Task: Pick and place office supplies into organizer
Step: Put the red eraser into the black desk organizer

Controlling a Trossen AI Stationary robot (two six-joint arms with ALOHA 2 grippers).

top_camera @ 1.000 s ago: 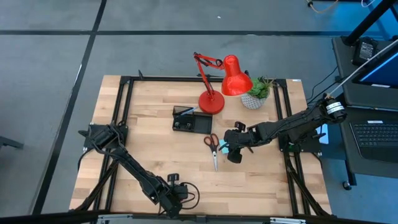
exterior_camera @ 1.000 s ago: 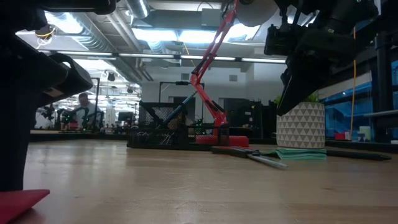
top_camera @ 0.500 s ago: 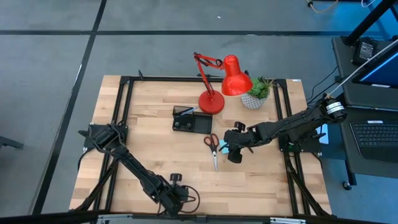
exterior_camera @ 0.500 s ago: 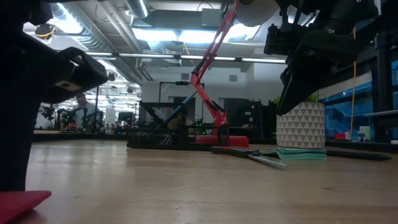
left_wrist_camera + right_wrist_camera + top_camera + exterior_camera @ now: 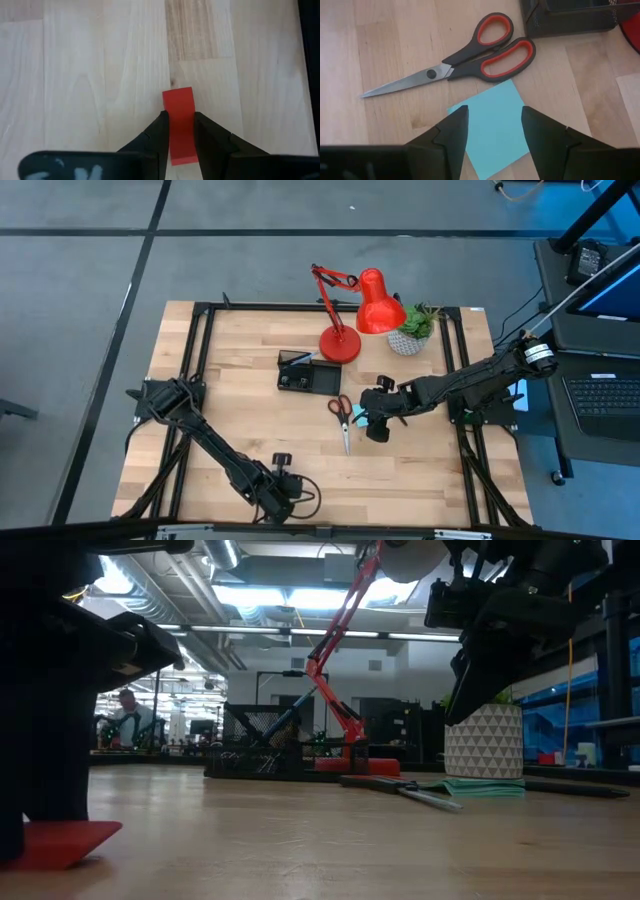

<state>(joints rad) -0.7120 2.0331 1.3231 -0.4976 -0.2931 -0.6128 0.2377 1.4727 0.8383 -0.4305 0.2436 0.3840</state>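
Down at the near edge of the wooden table, well away from the low black mesh organizer, the left gripper is pinching the small flat red block. Just right of the organizer, the right gripper is hovering, fingers about half open, over the cyan square sticky-note pad, beside the red-handled scissors.

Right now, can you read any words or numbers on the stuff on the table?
None can be read. The scissors, sticky-note pad, red block and organizer show no writing. Pale smudges on the left end effector body are too blurred to read. The right end effector shows faint smudges, also too blurred to read.
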